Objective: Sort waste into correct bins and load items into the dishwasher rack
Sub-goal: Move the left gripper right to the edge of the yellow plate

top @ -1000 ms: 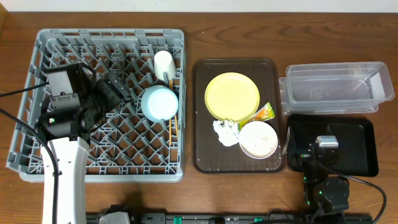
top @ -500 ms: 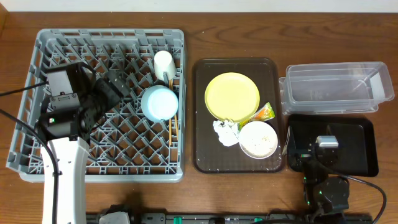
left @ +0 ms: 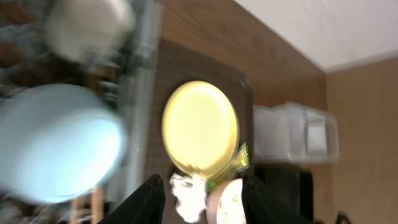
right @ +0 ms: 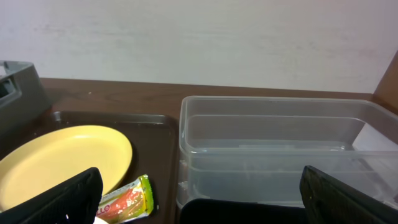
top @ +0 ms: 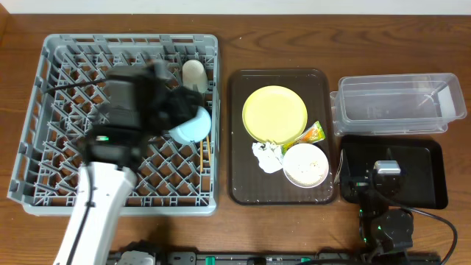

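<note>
The grey dishwasher rack (top: 51, 169) fills the left of the bench (top: 235, 37). A second ago the left arm hung over the rack's left half. It has now swung right, blurred with speed, and the left gripper (top: 182, 107) is above the light blue bowl (top: 193, 125) and heading for the rack's right edge. In the wrist view its jaws are parted with nothing between them, though less widely than before.

The bowl, the small white cup (top: 194, 73) behind it and the wooden chopsticks (top: 204, 154) in front of it are all in the rack, so that part looks done. The arm is probably reaching for the next item.

Right of the rack, the brown serving tray (top: 239, 147) holds the yellow plate (top: 274, 112), the crumpled tissue (top: 266, 157), the snack wrapper (top: 313, 133) and the white bowl (top: 305, 165), none of them moved.

At far right, the clear tub (top: 397, 103) and the black tray (top: 427, 162) are both without waste. The right gripper (right: 202, 196) is parked over the black tray, spread wide and empty.
</note>
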You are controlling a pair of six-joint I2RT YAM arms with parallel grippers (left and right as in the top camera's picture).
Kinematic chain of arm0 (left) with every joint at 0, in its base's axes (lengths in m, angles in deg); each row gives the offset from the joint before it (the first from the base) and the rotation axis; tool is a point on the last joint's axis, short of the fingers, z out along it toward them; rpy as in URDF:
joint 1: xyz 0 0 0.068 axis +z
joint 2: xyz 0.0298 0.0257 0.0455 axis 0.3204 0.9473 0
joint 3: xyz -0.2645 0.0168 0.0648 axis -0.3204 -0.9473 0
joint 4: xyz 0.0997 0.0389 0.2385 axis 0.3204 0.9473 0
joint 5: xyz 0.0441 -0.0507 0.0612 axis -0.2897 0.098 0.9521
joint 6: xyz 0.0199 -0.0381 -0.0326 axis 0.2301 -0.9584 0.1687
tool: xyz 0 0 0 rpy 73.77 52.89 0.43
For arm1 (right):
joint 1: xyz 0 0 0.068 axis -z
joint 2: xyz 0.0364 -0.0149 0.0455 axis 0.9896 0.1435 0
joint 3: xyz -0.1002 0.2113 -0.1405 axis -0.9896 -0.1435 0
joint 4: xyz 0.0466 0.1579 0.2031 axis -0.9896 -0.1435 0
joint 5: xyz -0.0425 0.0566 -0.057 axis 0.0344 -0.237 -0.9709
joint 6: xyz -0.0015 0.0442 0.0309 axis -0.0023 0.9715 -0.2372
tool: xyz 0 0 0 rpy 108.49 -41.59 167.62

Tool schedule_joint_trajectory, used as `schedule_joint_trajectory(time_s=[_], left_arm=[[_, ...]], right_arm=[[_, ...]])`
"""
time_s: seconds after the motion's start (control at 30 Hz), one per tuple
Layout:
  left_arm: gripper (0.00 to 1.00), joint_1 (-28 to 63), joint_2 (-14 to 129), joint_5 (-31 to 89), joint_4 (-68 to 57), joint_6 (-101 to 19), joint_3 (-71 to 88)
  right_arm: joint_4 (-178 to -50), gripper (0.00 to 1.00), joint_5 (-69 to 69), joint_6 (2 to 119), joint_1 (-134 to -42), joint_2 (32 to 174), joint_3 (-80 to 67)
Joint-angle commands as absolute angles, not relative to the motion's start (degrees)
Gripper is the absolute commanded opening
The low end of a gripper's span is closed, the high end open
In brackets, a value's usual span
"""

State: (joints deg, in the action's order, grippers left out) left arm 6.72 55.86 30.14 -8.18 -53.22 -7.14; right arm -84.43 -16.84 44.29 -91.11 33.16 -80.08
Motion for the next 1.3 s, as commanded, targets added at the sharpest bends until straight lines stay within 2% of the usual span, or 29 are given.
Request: schedule_joint_trajectory(time_s=[0.0,0.1,0.2,0.37,0.53,0.57,0.6,0.7,0.9,1.03,1.27], left_arm=[[0.46,-4.8,57.3,45.7,-9.4,-57.3,-5.7],[0.48,-13.9,61.1,56.4,-10.5,-57.3,-4.1],[0.48,-18.9,66.1,64.4,-10.6,-57.2,-1.9],[0.48,-19.3,74.9,66.7,-10.7,-55.9,2.7],[0.54,-18.9,81.5,70.5,-12.5,-48.2,5.9],[0.54,-18.9,82.7,72.6,-12.7,-47.1,6.0],[0.50,-18.9,83.7,73.9,-12.6,-45.6,6.0],[0.45,-18.9,86.9,74.1,-12.8,-40.4,6.0],[0.36,-18.8,92.0,73.5,-15.1,-38.0,5.9],[0.36,-18.3,93.9,72.4,-17.0,-36.3,5.9],[0.38,-14.9,95.9,63.2,-19.5,-36.0,5.9]], right_arm=[[-84.5,0.99,-17.0,44.1,-90.7,33.0,-80.2],[-84.5,0.99,-17.0,44.0,-90.7,33.0,-80.1],[-84.5,0.99,-17.0,44.0,-90.7,33.0,-80.1],[-84.5,0.99,-17.0,44.1,-90.7,33.0,-80.1],[-84.5,0.99,-17.0,44.1,-90.7,33.0,-80.1],[-84.5,0.99,-17.0,44.1,-90.7,33.0,-80.1],[-84.5,0.99,-17.0,44.0,-90.7,33.0,-80.2],[-84.5,0.99,-17.0,44.1,-90.7,33.0,-80.2],[-84.5,0.99,-17.0,44.1,-90.7,33.0,-80.2],[-84.5,0.99,-17.0,44.1,-90.7,33.0,-80.1],[-84.5,0.99,-17.0,44.0,-90.7,33.0,-80.1]])
